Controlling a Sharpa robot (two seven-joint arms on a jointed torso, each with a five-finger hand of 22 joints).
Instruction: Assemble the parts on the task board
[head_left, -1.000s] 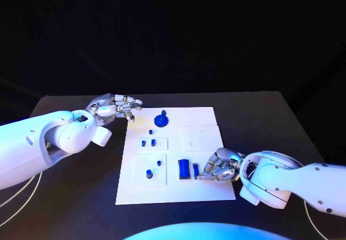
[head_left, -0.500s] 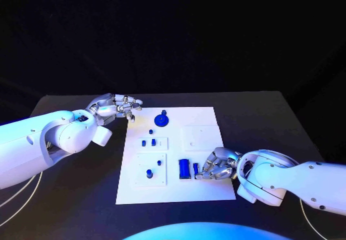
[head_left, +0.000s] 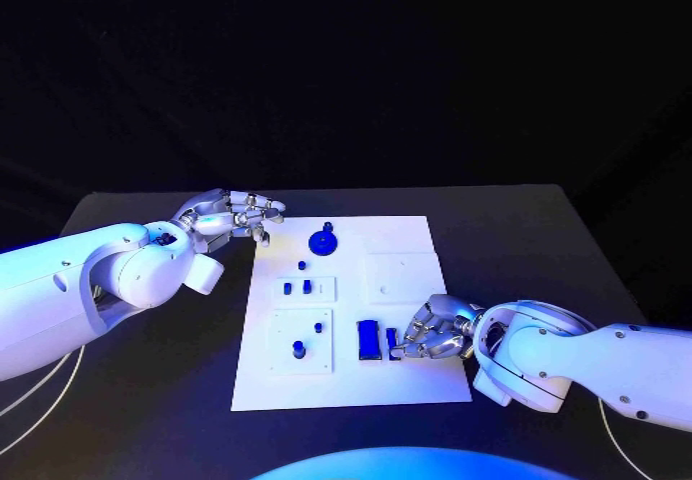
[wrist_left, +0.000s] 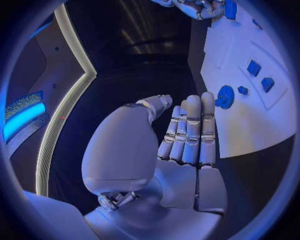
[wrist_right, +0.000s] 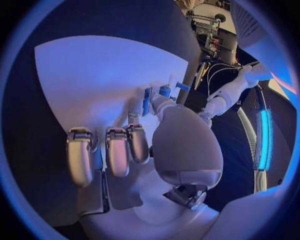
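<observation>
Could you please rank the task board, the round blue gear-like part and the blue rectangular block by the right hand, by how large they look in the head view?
1. task board, by far the largest.
2. blue rectangular block, beside the right hand.
3. round blue gear-like part.
The last two look close in size; the block lies nearer the camera, so that order is unsure.

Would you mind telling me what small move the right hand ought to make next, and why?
Probably rise a little, as the fingers are already shut by the slim blue part. The right hand hovers over the task board with its fingers beside that part, next to the wider blue block; whether it grips the part yet cannot be told. The left hand hovers at the board's far corner, holding nothing.
</observation>
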